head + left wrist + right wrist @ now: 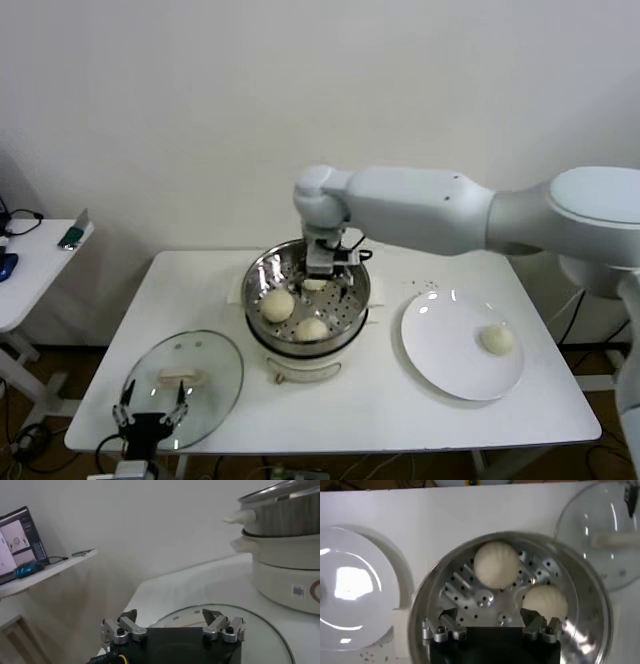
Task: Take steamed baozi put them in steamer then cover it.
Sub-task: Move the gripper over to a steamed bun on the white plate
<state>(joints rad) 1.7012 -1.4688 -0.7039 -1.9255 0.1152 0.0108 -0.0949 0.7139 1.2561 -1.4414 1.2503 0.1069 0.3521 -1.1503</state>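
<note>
The steamer (pixel 308 300) stands mid-table. Two baozi (pixel 277 304) (pixel 311 328) lie on its perforated tray, and a third (pixel 316 285) shows partly under my right gripper (pixel 325 262). That gripper hangs open and empty over the back of the tray. The right wrist view shows the gripper (pixel 490 620) above the tray with two baozi (pixel 496 564) (pixel 545 603) ahead of it. One baozi (pixel 497 339) lies on the white plate (pixel 440 350). The glass cover (pixel 183 385) lies flat at the front left. My left gripper (pixel 152 415) is open at its near edge, as in the left wrist view (pixel 172 617).
The plate (pixel 350 587) lies right of the steamer. A side table (pixel 30 260) with small items stands off the table's left end. In the left wrist view the cover (pixel 250 630) lies just ahead, with the steamer (pixel 285 555) behind it.
</note>
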